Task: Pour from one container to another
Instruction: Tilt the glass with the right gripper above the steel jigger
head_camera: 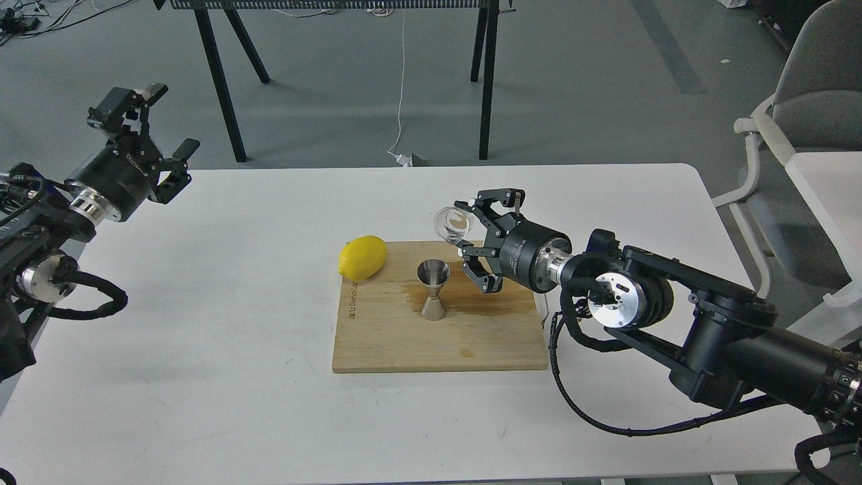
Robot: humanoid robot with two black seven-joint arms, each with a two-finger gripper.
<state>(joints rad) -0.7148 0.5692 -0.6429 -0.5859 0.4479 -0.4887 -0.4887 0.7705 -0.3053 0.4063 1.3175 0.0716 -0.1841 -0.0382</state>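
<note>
My right gripper [465, 232] is shut on the small clear glass cup [451, 225]. The cup is tipped on its side, mouth toward the left, hanging just above and to the right of the steel jigger [433, 289]. The hourglass-shaped jigger stands upright on the wooden cutting board [377, 343], which carries a dark wet stain to its right. My left gripper [151, 135] is raised over the table's far left edge, open and holding nothing.
A yellow lemon [362, 256] lies on the board's back left corner. The white table [202, 377] spreads around the board. Black trestle legs [219, 74] stand behind the table, and a grey chair [808, 101] is at the right.
</note>
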